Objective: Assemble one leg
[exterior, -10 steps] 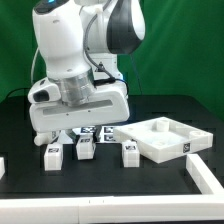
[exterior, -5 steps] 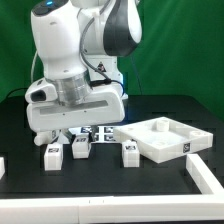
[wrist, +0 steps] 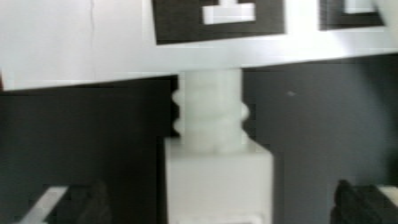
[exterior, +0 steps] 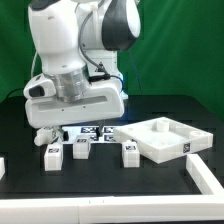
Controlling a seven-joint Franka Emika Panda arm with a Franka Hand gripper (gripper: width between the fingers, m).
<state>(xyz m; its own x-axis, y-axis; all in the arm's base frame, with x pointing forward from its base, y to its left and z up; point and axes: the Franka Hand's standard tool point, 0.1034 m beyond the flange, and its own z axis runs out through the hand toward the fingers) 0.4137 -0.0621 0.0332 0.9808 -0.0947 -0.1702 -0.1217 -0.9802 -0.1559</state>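
Black tabletop (exterior: 160,178), green backdrop (exterior: 190,50). Gripper (wrist: 215,204) hangs directly over the leg (wrist: 217,165), jaws wide apart and empty, 1 on either side; the leg lies flat, long axis pointing at the marker board (wrist: 71,50), square to the closing line.

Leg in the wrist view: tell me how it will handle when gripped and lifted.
The leg looks like rigid moulded plastic, so probably stiff and light. Its flat sides should sit squarely in the open claw and not roll. Its smooth faces might slip.

Marker board (exterior: 98,131); white panel (exterior: 160,153); black table (exterior: 100,177).
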